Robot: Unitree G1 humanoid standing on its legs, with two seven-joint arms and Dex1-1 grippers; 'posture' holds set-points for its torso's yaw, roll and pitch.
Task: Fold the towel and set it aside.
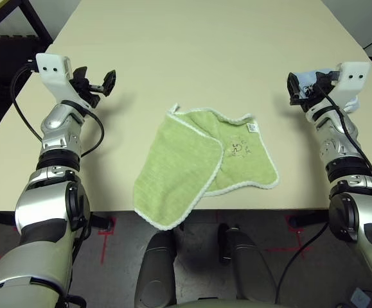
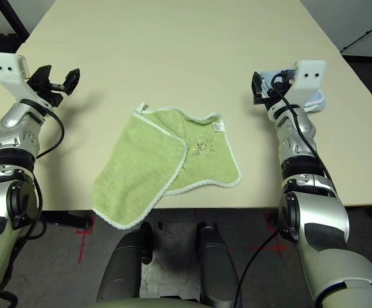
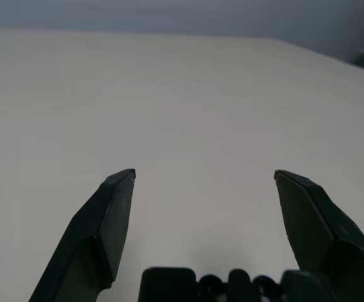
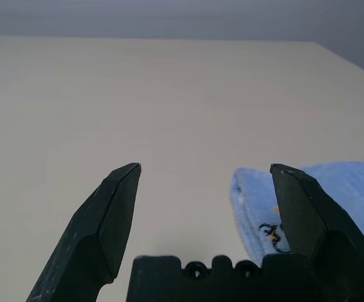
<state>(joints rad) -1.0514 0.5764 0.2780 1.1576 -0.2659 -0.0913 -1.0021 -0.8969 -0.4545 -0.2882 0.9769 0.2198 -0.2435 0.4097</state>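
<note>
One green towel [image 1: 202,163] lies loosely folded at the table's [image 1: 192,58] near edge between my two released, empty grippers, left [image 1: 102,83] and right [image 4: 204,173]; one pale blue cloth [image 4: 320,201] sits beside my right.

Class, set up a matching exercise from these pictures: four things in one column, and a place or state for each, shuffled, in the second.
1. towel
2. pale blue cloth
3. left gripper
4. table

A. open, holding nothing, at the robot's left
B. beige, bearing both cloths
C. light green, partly folded, overhanging the near edge
D. lying by the right gripper

Pairs: 1-C, 2-D, 3-A, 4-B
</note>
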